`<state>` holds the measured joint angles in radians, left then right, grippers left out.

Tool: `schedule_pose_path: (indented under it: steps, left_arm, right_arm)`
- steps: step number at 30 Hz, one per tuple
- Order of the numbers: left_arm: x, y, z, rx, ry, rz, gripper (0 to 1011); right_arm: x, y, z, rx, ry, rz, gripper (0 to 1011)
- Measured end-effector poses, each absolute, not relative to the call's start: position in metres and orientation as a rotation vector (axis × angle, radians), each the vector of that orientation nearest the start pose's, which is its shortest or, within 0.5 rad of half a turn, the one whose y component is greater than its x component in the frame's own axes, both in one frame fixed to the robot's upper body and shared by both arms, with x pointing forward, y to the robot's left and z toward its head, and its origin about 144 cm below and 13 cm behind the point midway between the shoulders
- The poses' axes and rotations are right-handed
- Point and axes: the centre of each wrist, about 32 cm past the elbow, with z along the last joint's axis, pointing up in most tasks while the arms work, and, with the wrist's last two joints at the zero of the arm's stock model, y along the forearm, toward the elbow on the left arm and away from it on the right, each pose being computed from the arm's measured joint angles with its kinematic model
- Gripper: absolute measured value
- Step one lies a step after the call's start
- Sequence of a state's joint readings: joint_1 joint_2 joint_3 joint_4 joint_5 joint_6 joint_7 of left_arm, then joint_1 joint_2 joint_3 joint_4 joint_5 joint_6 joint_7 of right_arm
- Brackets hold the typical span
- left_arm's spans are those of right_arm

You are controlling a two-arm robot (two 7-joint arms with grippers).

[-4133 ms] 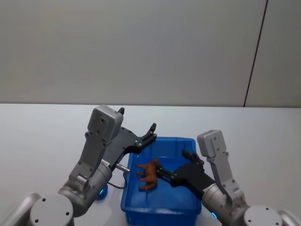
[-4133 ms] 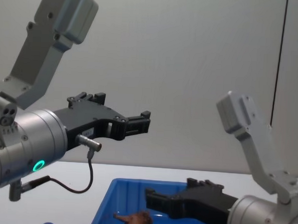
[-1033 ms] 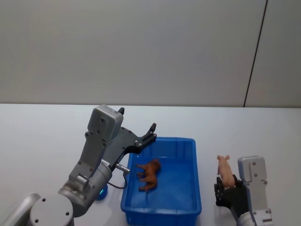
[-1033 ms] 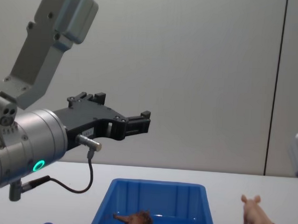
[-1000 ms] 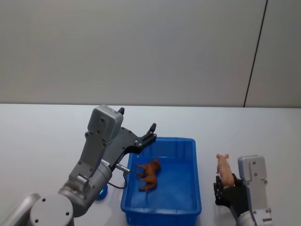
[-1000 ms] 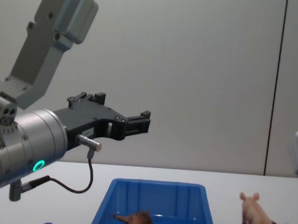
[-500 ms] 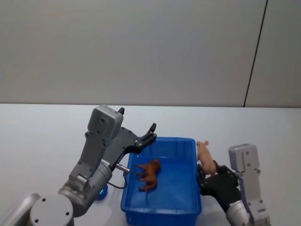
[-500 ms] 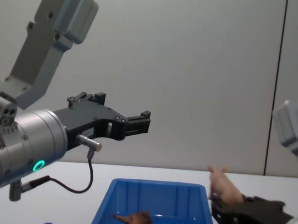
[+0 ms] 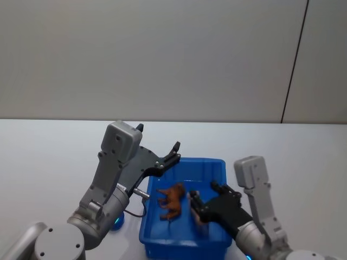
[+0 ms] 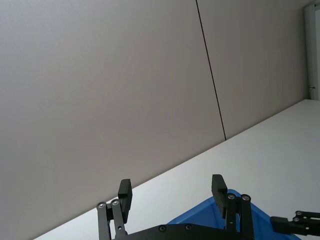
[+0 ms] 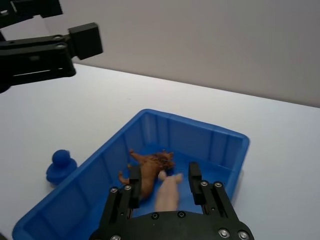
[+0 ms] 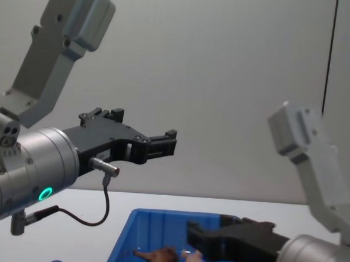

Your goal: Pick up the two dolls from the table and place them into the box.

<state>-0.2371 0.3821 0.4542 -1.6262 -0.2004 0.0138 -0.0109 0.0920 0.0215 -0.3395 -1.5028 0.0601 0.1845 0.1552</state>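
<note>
The right tool reaches in low over the blue box, well inside its rim, with its 2 fingers parted wider than the pink pig that shows between them; in the right wrist view a gap of blue floor shows on each side of the pig, so the fingers do not seem to press on it. From the chest view the pig pokes out just under the tip of this tool, down near the floor of the box. The brown doll lies on the floor of the box just past the right tool's fingertips and a little toward the left tool's side, close beside the pig's head. The left tool hangs higher, above the far corner of the box on its own side, its 2 fingers spread wide with nothing between them and the grey wall behind. A small blue toy sits on the white table outside the box, on the left tool's side and well apart from the right tool
</note>
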Motion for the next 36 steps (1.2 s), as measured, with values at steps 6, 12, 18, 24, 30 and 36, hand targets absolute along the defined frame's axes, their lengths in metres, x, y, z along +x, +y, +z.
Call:
schedule_pose_path:
  steps: [6,12,18,24,30,36]
  left_arm:
    - [0.492,0.198,1.204,0.061,-0.268,1.124,1003]
    - [0.492,0.198,1.204,0.061,-0.268,1.124,1003]
    - [0.492,0.198,1.204,0.061,-0.268,1.124,1003]
    - [0.492,0.198,1.204,0.061,-0.268,1.124,1003]
    - [0.492,0.198,1.204,0.061,-0.268,1.124,1003]
    - [0.492,0.198,1.204,0.061,-0.268,1.124,1003]
  right_arm:
    - [0.475,-0.117,1.146,-0.145,0.144,-1.036,713]
    - [0.478,-0.114,1.146,-0.149,0.153,-1.044,886]
    - [0.478,-0.113,1.145,-0.149,0.15,-1.093,1001]
    - [0.475,-0.117,1.144,-0.145,0.142,-1.162,1001]
    - [0.47,-0.125,1.142,-0.14,0.131,-1.244,1001]
    - [0.465,-0.135,1.14,-0.142,0.126,-1.321,1001]
